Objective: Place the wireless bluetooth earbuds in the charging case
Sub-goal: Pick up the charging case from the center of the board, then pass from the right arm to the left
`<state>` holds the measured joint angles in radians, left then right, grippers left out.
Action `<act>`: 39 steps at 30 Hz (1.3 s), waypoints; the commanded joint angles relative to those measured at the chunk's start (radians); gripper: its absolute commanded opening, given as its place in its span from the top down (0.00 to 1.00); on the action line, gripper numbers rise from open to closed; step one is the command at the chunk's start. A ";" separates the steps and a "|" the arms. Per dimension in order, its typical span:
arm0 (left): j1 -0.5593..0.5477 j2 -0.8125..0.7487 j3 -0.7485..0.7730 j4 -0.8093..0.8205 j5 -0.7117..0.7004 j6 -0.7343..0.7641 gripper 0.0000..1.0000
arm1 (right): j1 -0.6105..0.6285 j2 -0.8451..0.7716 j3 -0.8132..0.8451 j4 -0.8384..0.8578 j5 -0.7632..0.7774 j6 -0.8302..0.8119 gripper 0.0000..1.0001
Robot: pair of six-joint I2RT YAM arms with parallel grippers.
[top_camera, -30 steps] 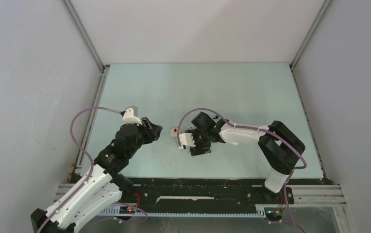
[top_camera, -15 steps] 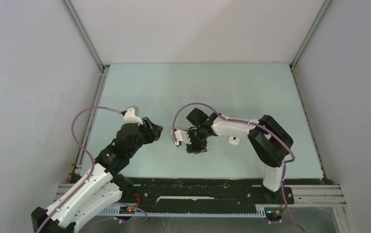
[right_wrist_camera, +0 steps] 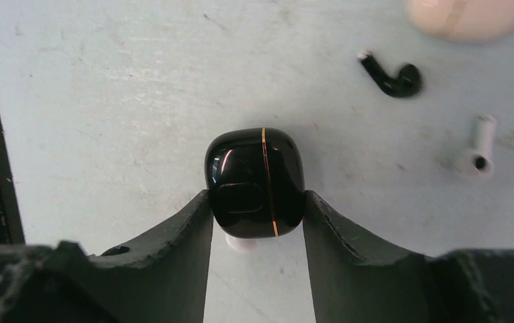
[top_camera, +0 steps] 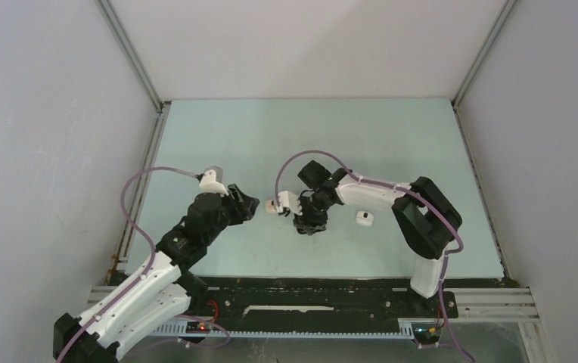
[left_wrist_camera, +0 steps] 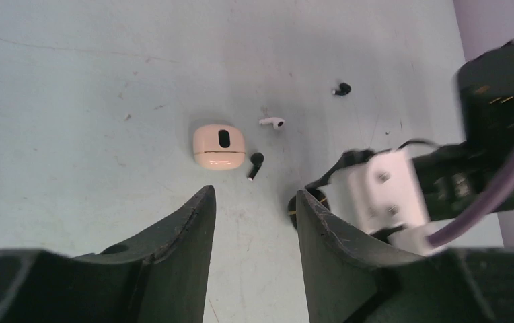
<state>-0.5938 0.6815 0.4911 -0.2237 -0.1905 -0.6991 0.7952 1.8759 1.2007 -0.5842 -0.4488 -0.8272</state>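
Tabletop (top_camera: 309, 128), pale green and scuffed, carries scattered earbuds (left_wrist_camera: 272, 122) between plain whitish walls (top_camera: 301, 45).

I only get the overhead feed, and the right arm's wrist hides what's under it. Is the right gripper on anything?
Observer: Yes. The right gripper has its fingers against both sides of a black case.
Operator: Any earbuds nearby?
Observer: A black earbud and a white earbud lie loose on the table beyond it.
Operator: And the left gripper?
Observer: The left gripper is open and empty, facing a beige case.
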 commanded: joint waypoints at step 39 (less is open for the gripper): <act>-0.078 0.478 0.086 0.543 0.621 -0.174 0.57 | -0.005 -0.466 -0.058 0.076 -0.001 0.189 0.66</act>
<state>-0.6590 1.1484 0.5323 0.3214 0.3885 -0.8608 0.7959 1.4582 1.1412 -0.5709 -0.4534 -0.6575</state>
